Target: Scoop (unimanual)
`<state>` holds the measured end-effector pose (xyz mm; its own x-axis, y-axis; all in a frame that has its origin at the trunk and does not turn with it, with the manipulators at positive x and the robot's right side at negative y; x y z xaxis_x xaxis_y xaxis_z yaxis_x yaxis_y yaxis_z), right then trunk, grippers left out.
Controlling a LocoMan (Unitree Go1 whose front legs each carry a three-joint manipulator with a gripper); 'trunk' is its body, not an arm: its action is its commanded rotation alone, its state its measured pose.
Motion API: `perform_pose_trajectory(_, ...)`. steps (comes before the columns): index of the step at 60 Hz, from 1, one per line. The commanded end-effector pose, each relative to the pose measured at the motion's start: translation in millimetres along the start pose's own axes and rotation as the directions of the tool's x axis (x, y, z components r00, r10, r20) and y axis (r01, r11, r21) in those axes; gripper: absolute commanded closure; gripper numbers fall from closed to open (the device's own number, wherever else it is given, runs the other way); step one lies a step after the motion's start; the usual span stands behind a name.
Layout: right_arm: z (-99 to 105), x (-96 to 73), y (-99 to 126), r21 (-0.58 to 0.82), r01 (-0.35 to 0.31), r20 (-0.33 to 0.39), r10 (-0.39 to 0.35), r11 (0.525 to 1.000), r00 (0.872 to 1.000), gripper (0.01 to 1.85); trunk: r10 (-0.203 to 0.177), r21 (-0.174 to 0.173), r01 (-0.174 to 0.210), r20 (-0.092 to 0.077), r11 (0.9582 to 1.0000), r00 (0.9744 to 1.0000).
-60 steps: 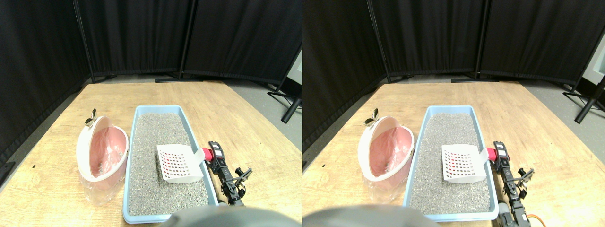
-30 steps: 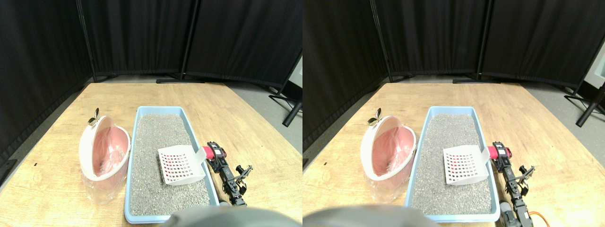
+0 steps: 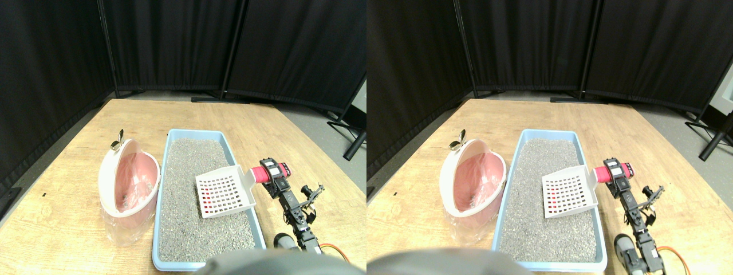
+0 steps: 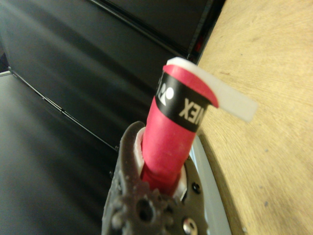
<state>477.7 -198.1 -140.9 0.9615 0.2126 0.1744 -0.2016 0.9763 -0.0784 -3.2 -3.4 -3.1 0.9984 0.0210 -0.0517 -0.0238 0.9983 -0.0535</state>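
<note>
Wooden tabletop [image 3: 69,229] carries everything. Blue litter tray [image 3: 166,260], grey litter filling it wall to wall. Just beside it, the pink bin [image 3: 129,183], mouth tilted toward the tray, I judge to take a dump; specks inside, too small to name. White slotted scoop [image 3: 224,192] over the litter, something red behind its slots. My right gripper [image 4: 161,178]: fingers clamped on its red-wrapped handle [image 3: 264,173].

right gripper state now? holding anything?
Right gripper: shut on the scoop handle, red-wrapped; the white scoop sits above the litter in the blue tray.
</note>
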Motion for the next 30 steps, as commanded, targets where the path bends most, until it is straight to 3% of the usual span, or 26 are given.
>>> perform_pose_trajectory(1, 22, 7.3, 2, -0.04, -0.022, 0.066, 0.025, 0.999, 0.998, 1.81, 0.019, -0.021, -0.019, -0.019, 0.9996, 0.9996)
perform_pose_trajectory(11, 36, 18.3, -1, -0.122, -0.071, 0.095, 0.083, 0.99, 0.992, 1.81, 0.034, -0.032, -0.035, -0.019, 0.9989, 0.9992)
perform_pose_trajectory(30, 51, 22.4, -6, -0.233, -0.084, 0.058, 0.1, 0.969, 0.993, 1.81, 0.057, -0.052, -0.058, -0.013, 0.997, 0.9983)
